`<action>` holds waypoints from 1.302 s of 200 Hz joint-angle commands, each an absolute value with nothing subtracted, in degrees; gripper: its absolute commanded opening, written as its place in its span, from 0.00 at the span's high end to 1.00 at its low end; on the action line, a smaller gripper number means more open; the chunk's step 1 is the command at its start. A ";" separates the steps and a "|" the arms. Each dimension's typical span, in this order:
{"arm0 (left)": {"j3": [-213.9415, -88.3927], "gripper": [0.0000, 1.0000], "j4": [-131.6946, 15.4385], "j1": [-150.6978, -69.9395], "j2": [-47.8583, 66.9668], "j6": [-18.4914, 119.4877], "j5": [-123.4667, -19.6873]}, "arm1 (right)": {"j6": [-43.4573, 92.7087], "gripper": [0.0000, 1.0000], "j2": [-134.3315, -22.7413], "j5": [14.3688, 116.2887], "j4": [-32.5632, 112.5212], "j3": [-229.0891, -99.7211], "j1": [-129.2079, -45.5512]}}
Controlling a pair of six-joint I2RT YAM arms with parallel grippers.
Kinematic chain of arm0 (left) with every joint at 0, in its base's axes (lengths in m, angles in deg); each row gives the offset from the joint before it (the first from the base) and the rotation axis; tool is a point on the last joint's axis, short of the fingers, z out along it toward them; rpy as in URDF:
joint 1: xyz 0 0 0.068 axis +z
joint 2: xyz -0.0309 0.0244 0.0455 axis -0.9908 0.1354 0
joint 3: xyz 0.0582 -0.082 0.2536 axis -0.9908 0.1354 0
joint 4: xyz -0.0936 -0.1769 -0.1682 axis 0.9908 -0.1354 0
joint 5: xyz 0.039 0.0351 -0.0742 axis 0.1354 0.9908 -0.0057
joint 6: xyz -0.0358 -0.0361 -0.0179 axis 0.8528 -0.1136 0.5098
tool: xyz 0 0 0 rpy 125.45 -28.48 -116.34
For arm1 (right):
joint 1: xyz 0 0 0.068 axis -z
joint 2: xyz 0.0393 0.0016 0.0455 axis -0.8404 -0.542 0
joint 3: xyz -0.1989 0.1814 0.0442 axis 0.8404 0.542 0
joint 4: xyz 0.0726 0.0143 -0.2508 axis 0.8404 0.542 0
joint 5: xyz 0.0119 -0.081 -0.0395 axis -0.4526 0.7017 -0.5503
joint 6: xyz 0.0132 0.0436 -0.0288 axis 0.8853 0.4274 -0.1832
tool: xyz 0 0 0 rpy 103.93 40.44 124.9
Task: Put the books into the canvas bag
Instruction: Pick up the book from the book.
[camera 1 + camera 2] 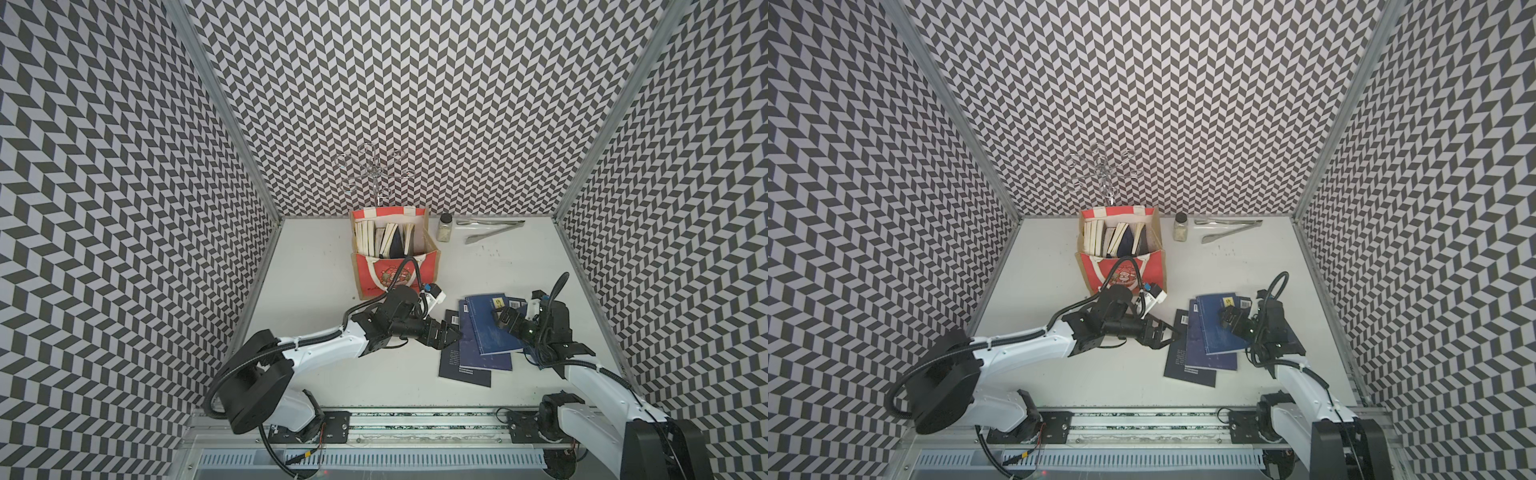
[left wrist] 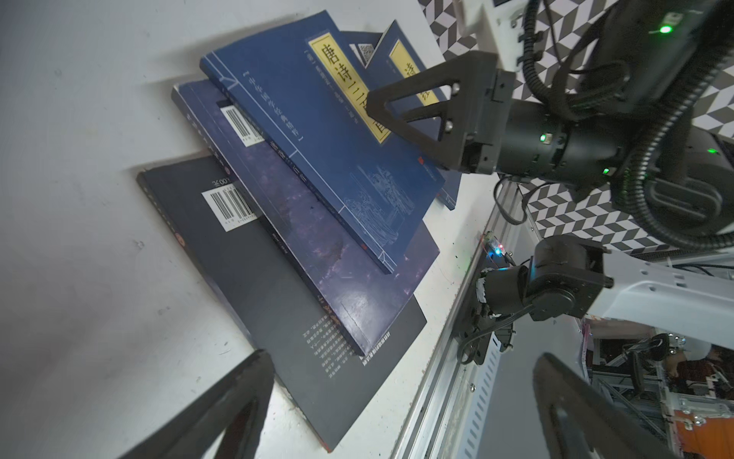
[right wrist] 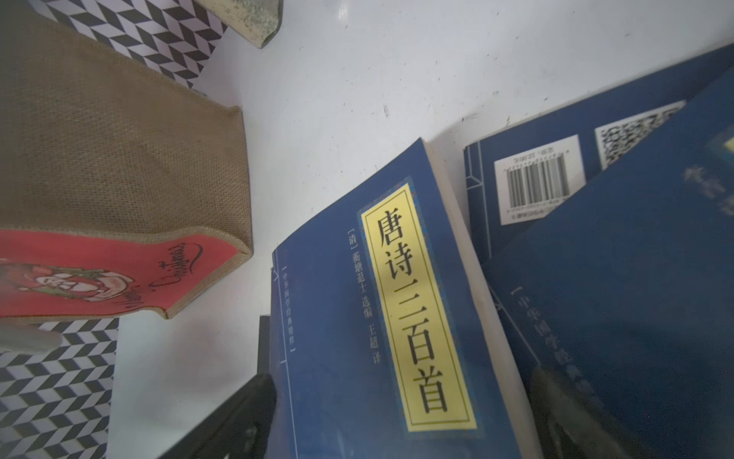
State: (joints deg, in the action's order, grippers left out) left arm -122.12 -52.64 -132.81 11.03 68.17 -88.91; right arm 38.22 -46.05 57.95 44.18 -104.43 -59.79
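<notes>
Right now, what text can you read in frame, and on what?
"唐诗三百首": yellow label on the blue book.
"中华国学经典精粹": bracketed strip on the same cover.
Cursive on the canvas bag: not legible.
Barcode digits and back-cover print on the black book: too small.

The left side of the counter (image 1: 307, 291) lies bare from the near rail to the far wall. The canvas bag (image 1: 365, 274) stands far centre, its open mouth mostly filled with upright books (image 1: 384, 239). The left arm (image 1: 324, 351) reaches across the middle, just near of the bag. Loose books (image 1: 478, 345) fan out near right under the right arm (image 1: 590, 382). A jar (image 1: 445, 227) and tongs (image 1: 490, 230) occupy the far right, and a wire rack (image 1: 372, 172) rises behind the bag.
</notes>
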 commanded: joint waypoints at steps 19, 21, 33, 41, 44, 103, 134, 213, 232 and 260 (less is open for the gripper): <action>-124.01 0.01 -43.96 -132.43 18.87 71.84 -91.08 | 36.85 0.00 -47.65 50.58 43.47 -102.18 -61.48; -124.11 0.01 -43.95 -132.37 19.25 71.90 -91.08 | 36.75 0.01 -47.71 50.47 43.37 -102.12 -61.64; -124.19 0.00 -42.87 -131.99 20.89 72.33 -91.42 | 36.56 0.01 -47.85 50.12 42.65 -101.94 -62.62; -124.16 0.00 -42.08 -131.65 21.86 72.71 -91.56 | 36.45 0.00 -47.77 50.23 42.39 -101.89 -63.27; -124.18 0.00 -41.75 -131.58 22.10 72.81 -91.72 | 36.41 0.00 -47.70 50.10 42.28 -101.87 -63.51; -124.25 0.01 -36.85 -129.87 26.33 73.18 -95.42 | 36.00 0.02 -43.22 52.59 42.38 -102.11 -67.94; -125.08 0.00 -35.06 -129.94 28.56 73.63 -97.43 | 35.79 0.02 -41.15 53.33 42.60 -102.15 -68.85; -127.35 0.00 -34.72 -129.86 33.35 73.77 -98.65 | 35.20 0.04 -43.20 50.31 39.61 -102.06 -69.95; -127.45 0.00 -35.37 -129.86 33.06 73.84 -98.32 | 35.10 0.05 -43.11 50.37 39.45 -102.06 -70.13; -127.64 0.00 -41.66 -129.54 28.91 70.95 -91.64 | 34.79 0.06 -43.06 50.65 39.67 -101.94 -70.19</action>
State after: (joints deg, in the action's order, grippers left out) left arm -125.98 -37.62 -129.35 31.97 73.20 -96.21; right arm 35.40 -43.21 53.41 43.48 -102.20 -69.08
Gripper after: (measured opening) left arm 0.995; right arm 0.947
